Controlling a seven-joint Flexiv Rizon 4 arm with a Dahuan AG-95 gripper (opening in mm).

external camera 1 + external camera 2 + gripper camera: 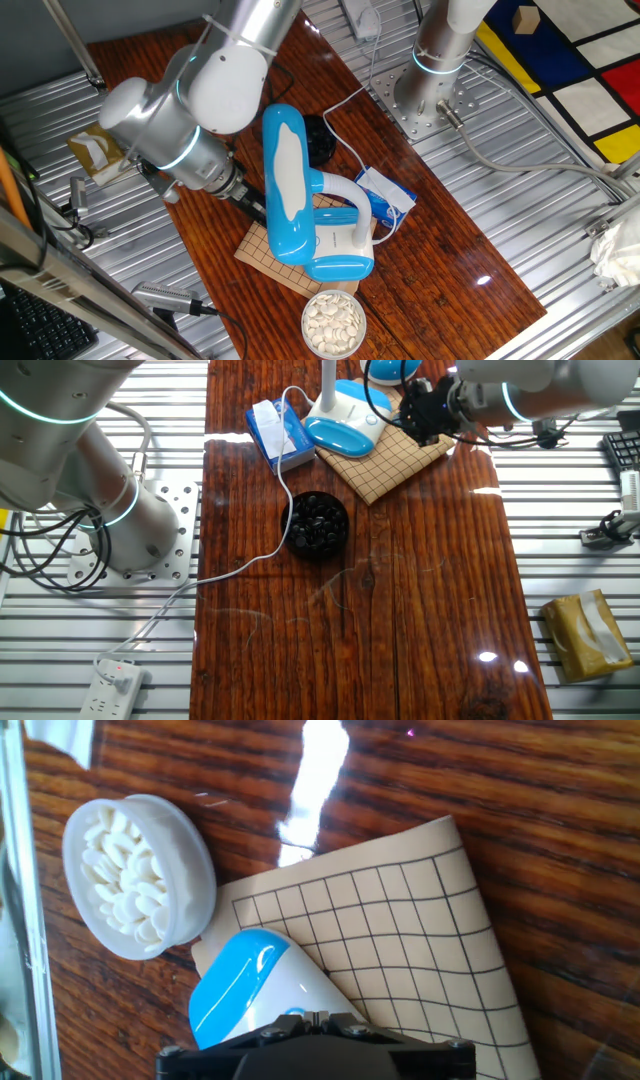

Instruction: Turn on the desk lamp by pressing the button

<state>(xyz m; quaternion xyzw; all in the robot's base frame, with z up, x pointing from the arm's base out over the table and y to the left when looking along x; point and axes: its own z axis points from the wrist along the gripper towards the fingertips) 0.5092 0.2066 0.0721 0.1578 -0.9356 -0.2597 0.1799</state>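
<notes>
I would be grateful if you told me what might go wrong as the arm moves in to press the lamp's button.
1. The desk lamp stands partly on a loose grid mat; a sideways push could slide or tip it.
2. The bowl of white pieces sits beside the lamp base and might get knocked.
3. The white cable runs past the bowl of black pieces; a shifting lamp could drag it.

two high fixed cameras face the table (460,260) from opposite ends; hand camera looks down close, sharing the grid mat (400,940) beyond the fingers.
</notes>
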